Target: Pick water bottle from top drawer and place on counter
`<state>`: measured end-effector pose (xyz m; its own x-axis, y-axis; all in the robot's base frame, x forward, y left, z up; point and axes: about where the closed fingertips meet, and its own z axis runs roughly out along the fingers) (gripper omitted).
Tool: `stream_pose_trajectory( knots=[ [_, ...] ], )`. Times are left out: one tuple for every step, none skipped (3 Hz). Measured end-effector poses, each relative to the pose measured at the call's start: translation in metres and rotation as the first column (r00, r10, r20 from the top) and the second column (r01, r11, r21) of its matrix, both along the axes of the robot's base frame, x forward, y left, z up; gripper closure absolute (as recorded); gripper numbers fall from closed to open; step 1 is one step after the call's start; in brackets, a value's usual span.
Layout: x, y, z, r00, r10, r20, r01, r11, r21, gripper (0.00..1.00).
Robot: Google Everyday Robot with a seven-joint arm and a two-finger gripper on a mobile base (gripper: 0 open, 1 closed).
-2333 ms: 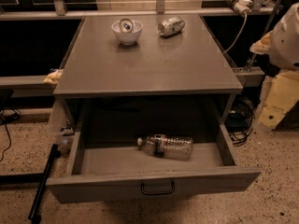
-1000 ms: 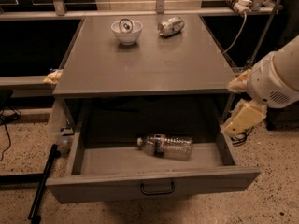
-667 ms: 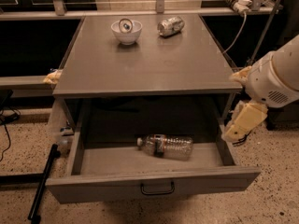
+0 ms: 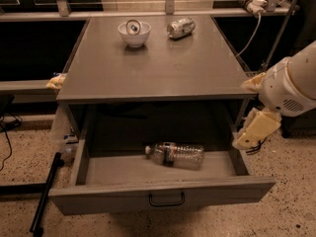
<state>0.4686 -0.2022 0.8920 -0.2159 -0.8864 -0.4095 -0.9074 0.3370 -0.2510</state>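
Observation:
The water bottle (image 4: 176,154) lies on its side in the open top drawer (image 4: 103,169), white cap pointing left. The drawer is pulled out toward me, with its black handle (image 4: 167,199) on the front panel. The counter (image 4: 153,63) is the grey top above it. My gripper (image 4: 256,131), a cream-coloured end of the white arm, hangs at the right, just outside the drawer's right wall. It is to the right of the bottle, a little above it, and apart from it.
A white bowl (image 4: 134,32) and a crushed silver can (image 4: 180,27) stand at the back of the counter. A power strip with cable (image 4: 251,4) is at the back right. A black pole (image 4: 45,194) lies on the speckled floor at the left.
The arm has swung in from the right edge and lowered, bringing the gripper beside the drawer's right wall. The bottle and drawer have not moved.

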Motion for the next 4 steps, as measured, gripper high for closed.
stream_pose_trajectory(
  knots=[
    [0.002,0.012,-0.033,0.9999,0.009,0.005,-0.01,0.997,0.07,0.13],
    [0.013,0.031,-0.074,0.9999,0.009,0.014,-0.011,0.989,0.147,0.16],
    [0.035,0.057,-0.123,0.9995,0.017,0.025,-0.022,0.978,0.207,0.15],
    [0.053,0.074,-0.159,0.999,0.028,0.035,-0.036,0.973,0.228,0.16]
  ],
)
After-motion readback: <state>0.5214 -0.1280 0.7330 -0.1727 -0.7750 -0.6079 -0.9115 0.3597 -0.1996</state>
